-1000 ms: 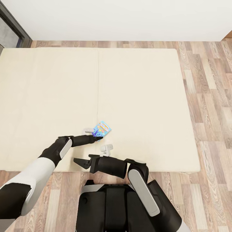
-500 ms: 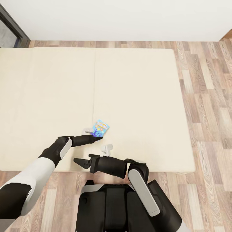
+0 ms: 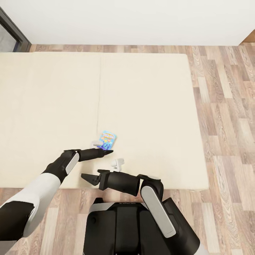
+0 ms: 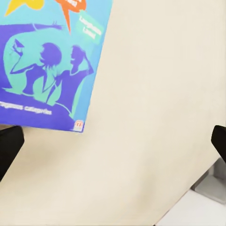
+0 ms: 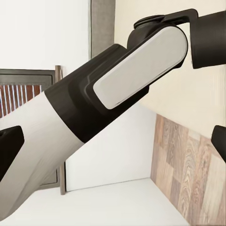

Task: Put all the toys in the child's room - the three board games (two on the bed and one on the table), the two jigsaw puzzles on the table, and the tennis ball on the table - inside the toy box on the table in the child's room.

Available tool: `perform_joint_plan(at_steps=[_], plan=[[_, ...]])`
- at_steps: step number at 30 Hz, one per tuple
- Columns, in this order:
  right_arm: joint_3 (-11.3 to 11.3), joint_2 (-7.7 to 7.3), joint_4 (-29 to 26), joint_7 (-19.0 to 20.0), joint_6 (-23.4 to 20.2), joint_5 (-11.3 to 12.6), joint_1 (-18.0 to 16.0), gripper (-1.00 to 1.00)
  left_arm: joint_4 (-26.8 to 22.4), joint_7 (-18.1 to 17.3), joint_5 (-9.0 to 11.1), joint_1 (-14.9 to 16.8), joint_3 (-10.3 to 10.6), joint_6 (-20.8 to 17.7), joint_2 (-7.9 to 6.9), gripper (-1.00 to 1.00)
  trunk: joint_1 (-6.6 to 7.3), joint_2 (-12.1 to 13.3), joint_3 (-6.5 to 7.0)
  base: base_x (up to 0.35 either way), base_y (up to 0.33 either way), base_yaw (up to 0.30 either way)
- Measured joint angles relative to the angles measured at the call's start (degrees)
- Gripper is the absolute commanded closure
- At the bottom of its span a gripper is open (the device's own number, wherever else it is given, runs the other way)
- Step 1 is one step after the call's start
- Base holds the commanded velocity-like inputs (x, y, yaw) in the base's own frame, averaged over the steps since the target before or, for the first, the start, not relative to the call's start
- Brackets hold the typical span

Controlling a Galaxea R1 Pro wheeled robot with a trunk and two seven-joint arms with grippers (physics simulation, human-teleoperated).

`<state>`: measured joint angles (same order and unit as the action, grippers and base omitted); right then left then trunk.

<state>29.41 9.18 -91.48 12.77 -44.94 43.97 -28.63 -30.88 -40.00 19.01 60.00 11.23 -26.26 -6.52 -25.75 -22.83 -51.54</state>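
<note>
Left hand (image 3: 102, 148) hovers with fingers spread and empty, the blue board game (image 3: 106, 140) lying flat on the bed (image 3: 148, 106) just beyond it, long axis pointing mostly forward, tilted slightly right.

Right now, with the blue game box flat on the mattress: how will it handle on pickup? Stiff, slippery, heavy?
The blue board game looks like a thin flat card box, so probably stiff and light. Lying flush on the soft bed, its edges may be hard to get under. Its glossy print suggests it could slide between the left gripper fingers.
</note>
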Motion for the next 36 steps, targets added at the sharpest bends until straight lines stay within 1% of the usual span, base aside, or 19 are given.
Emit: perform_joint_plan(at_steps=[10,31,36], plan=[[0.0,-0.02,0.0,0.0,0.0,0.0,0.0,-1.0,0.0,0.0,0.0,0.0,-0.1,0.0,0.0,-1.0,0.0,0.0,0.0,0.0,-0.041,0.0],[0.1,0.02,0.0,-0.1,-0.1,0.1,0.0,-1.0,0.0,0.0,0.0,0.0,-0.1,0.0,-0.02,-1.0,0.0,0.0,0.0,0.0,-0.002,0.0],[0.1,0.01,0.0,-0.1,-0.1,0.1,0.0,-1.0,0.0,0.0,0.0,0.0,-0.2,0.0,-0.06,-1.0,0.0,0.0,0.0,0.0,0.094,0.0]])
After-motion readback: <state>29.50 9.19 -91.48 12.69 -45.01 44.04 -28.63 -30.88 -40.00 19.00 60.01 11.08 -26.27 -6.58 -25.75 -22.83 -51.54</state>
